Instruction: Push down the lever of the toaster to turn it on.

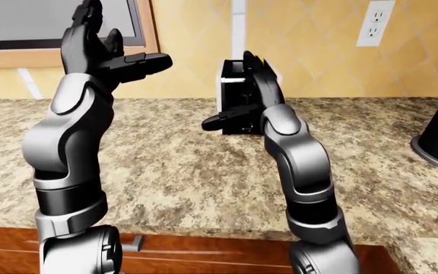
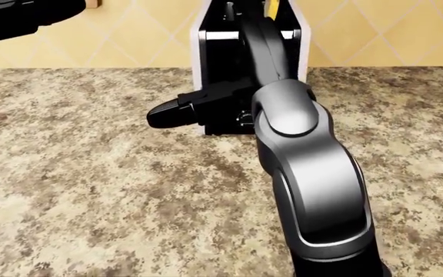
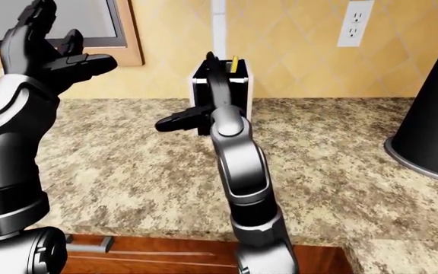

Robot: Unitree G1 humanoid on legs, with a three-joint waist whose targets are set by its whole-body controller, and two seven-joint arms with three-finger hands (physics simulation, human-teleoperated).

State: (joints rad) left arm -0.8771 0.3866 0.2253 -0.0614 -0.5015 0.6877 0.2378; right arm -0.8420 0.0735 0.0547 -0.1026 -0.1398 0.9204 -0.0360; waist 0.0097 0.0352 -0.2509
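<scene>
Speckled granite counter [image 2: 91, 190], with the right hand [image 2: 233, 81] held in the air in front of the toaster [image 2: 302, 52].

Black-fronted and white-sided, the toaster stands near the top of the head view, by the yellow tiled wall [image 1: 318, 51]. The right hand covers most of the toaster's dark front: its fingers [image 2: 256, 34] reach up in front of the face while the thumb [image 2: 171, 112] juts out to the left, so the hand is spread and grips nothing. The lever cannot be made out behind the hand, though a small round knob [image 2: 244, 118] shows low on the front, just beside the wrist. In the left-eye view the left hand [image 1: 101, 48] is raised high before a framed window [image 1: 139, 43], fingers splayed wide and empty, well apart from the toaster. A wall outlet [image 1: 377, 23] sits at upper right, and a dark cone-shaped appliance [image 3: 432, 131] stands on the counter at the right edge.
</scene>
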